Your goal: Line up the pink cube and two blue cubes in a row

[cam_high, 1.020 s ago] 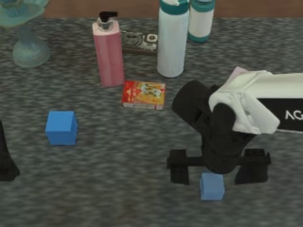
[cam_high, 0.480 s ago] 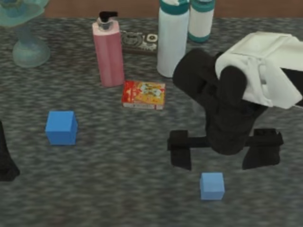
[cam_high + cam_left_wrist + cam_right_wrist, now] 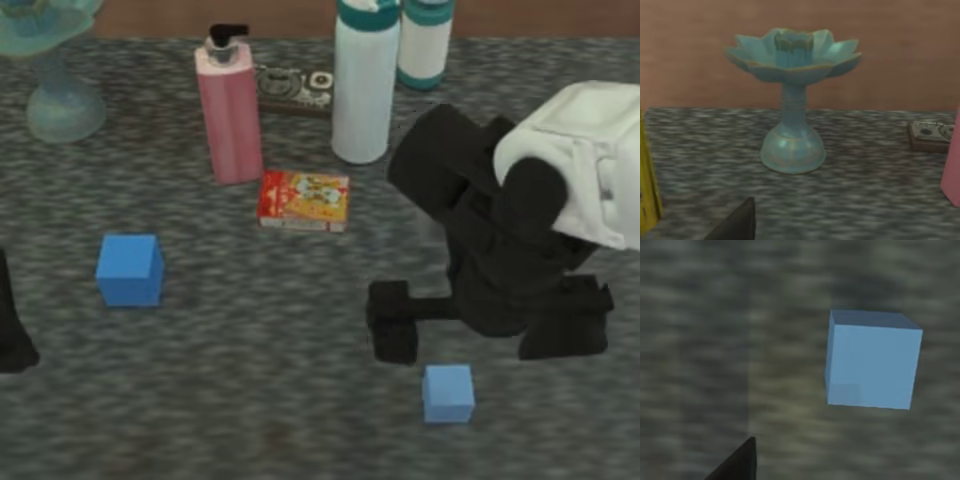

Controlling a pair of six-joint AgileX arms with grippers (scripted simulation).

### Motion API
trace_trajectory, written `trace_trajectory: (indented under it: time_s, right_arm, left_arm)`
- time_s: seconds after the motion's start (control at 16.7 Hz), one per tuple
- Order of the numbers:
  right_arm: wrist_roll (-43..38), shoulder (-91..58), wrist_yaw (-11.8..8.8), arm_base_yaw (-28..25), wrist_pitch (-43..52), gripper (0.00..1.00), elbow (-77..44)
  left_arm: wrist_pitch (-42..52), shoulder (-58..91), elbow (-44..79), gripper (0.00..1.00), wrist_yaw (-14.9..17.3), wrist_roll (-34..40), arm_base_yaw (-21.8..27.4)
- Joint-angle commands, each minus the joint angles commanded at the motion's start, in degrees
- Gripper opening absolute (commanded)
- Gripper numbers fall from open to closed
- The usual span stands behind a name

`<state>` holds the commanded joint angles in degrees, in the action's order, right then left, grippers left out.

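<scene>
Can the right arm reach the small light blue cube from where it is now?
Probably yes: the right gripper hangs open just behind the small light blue cube, with nothing between them.

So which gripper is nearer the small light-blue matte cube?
The right gripper: it hangs open just beyond the small light-blue matte cube, apart from it. The left gripper sits parked at the table's far left edge.

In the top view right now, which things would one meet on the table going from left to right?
Teal stand → saturated blue cube → pink pump bottle → red box → white bottle → lighter blue cube → right gripper.
</scene>
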<state>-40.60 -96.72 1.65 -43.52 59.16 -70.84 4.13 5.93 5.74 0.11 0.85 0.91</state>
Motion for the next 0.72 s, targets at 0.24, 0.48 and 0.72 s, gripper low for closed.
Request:
trace_trajectory:
  time_s: [0.24,0.48,0.72]
  right_arm:
    - [5.7,15.1,-0.5,0.7,-8.2,1.0,11.7]
    - [13.7,37.1,-1.3,5.1,-19.9,1.0,28.0]
    - [22.4,59.6,-2.1,13.5,-32.4,1.0,44.8]
  left_arm:
    - [9.4,15.6,13.2,1.0,-0.1,1.9,1.7]
    - [21.9,38.9,29.9,1.0,-0.2,4.2,4.0]
    - [35.1,63.1,47.1,1.0,-0.2,6.6,6.5]
